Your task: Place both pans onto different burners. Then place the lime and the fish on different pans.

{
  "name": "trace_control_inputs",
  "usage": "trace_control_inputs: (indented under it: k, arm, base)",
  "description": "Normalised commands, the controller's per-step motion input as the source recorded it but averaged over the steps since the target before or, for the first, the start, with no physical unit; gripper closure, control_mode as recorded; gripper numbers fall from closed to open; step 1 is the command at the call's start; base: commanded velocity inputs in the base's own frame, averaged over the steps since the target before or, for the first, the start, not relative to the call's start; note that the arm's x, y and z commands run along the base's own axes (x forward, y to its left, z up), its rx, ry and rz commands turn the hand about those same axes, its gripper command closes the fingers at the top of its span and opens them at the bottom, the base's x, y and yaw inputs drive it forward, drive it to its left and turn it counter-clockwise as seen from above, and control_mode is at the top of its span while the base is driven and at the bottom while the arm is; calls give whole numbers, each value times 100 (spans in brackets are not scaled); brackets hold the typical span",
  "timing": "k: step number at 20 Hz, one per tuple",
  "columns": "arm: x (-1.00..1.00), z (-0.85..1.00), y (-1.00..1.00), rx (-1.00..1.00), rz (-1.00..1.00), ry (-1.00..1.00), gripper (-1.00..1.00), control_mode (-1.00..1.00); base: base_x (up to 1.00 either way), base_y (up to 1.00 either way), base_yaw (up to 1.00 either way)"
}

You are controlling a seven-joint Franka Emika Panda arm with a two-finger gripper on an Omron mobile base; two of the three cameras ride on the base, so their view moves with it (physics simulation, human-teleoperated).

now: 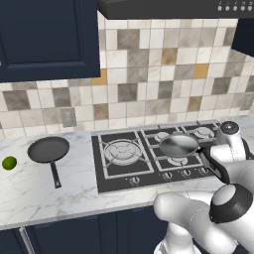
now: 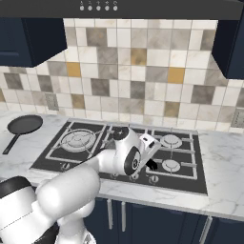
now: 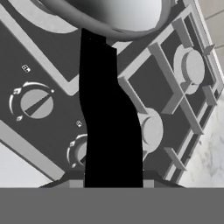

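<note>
My gripper [image 1: 206, 157] is shut on the black handle [image 3: 109, 131] of the grey metal pan [image 1: 178, 145], holding it level over the right half of the black cooktop [image 1: 101, 171], among the right burners [image 1: 177, 160]. In the hand view the handle runs up between the fingertips to the pan's rim [image 3: 109, 17]. The matte black pan [image 1: 48, 149] lies on the counter left of the cooktop, with its handle pointing toward the front edge. Left of it sits the lime [image 1: 9, 162]. The large burner [image 1: 120, 150] is bare. The fish is out of view.
My white arm [image 2: 114, 159] stretches over the cooktop's middle and hides the grey pan in the right base view. Control knobs [image 3: 37, 102] line the cooktop's front edge. Tiled wall and a hood stand behind. Marble counter [image 2: 224, 162] extends to the right.
</note>
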Motion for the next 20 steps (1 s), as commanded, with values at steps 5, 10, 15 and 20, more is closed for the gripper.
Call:
trace_control_inputs:
  k: [5,10,15,20]
  arm:
    - [0,-11,4,0,1,6,100,-100]
    - [0,-3,24,0,0,11,100,-100]
    - [0,-5,25,0,0,11,100,-100]
    - [0,-9,17,0,0,10,100,-100]
  base:
    - [0,0,0]
    - [0,0,0]
    - [0,0,0]
    - [0,0,0]
